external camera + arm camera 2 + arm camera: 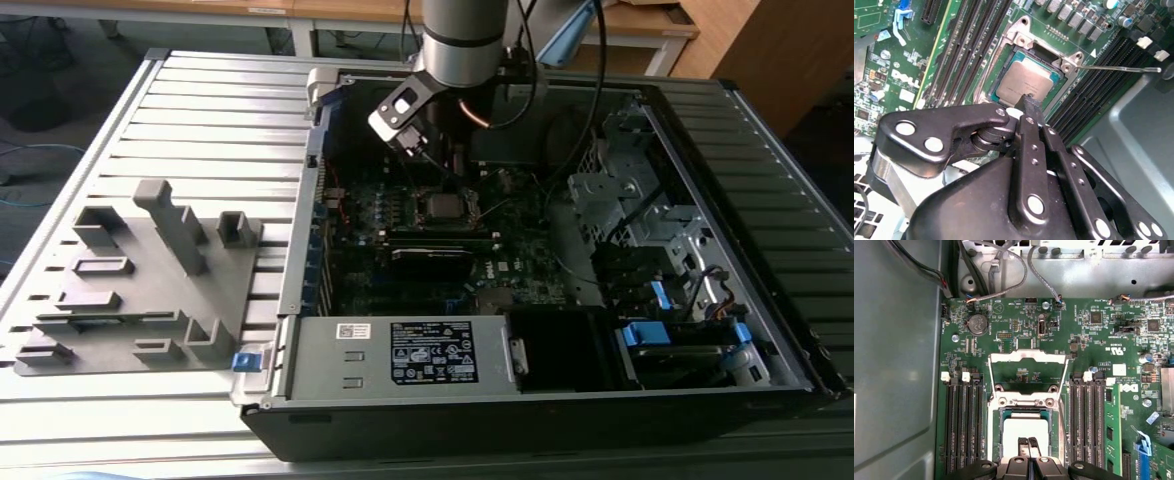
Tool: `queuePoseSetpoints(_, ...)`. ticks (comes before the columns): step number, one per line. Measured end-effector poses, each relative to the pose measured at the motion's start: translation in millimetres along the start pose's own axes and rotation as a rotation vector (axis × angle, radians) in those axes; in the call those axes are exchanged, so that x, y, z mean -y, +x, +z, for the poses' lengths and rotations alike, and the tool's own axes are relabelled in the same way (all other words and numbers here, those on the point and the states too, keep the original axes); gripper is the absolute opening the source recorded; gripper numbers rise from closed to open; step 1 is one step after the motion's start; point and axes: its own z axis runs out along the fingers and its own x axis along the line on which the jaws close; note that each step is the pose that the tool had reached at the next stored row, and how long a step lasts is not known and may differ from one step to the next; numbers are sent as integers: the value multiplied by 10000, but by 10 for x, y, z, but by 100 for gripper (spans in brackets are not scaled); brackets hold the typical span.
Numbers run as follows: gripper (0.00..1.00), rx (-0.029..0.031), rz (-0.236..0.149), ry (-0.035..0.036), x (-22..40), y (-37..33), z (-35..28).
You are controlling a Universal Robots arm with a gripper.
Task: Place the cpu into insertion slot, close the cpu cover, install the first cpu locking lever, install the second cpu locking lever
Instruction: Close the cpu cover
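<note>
1. Sitting flat inside the insertion slot [1040, 51], the cpu [1024, 82] fills the socket.
2. The gripper [1028, 442] hangs over the cpu's edge, fingers pressed together, grasping nothing.
3. The cpu cover [1028, 356] stands flipped open beside the slot.
4. The motherboard [1019, 315] lies inside the open computer case [400, 425].

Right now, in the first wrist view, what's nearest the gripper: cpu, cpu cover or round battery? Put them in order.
1. cpu, at the tips of the gripper, in the insertion slot.
2. cpu cover, flipped open just beyond the slot.
3. round battery, farther on, past the cover.
</note>
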Motion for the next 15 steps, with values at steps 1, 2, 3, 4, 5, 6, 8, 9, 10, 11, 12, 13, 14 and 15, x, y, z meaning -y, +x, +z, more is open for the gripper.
queuePoseSetpoints(1, 11, 0, 0, 0, -1, 0, -15)
queuePoseSetpoints(2, 11, -1, 0, 0, -2, 1, -31)
queuePoseSetpoints(3, 11, -1, 0, -1, -4, 1, -48)
queuePoseSetpoints(4, 11, -1, 0, 1, -5, 2, -71)
queuePoseSetpoints(5, 11, -1, 0, 1, -7, 2, -92)
queuePoseSetpoints(6, 11, -1, -1, 0, -8, 3, -111)
queuePoseSetpoints(8, 11, 1, -1, 1, -11, 4, -145)
queuePoseSetpoints(9, 11, 0, -1, 0, -11, 4, -151)
queuePoseSetpoints(10, 11, -2, -1, -2, -12, 4, -151)
queuePoseSetpoints(11, 11, -2, -1, -1, -12, 4, -151)
queuePoseSetpoints(12, 11, -1, 0, 0, -12, 4, -161)
queuePoseSetpoints(13, 11, -1, 0, 0, -13, 5, -173)
queuePoseSetpoints(14, 11, -1, 0, 0, -13, 5, -175)
queuePoseSetpoints(15, 11, 0, 0, 0, -13, 5, -176)
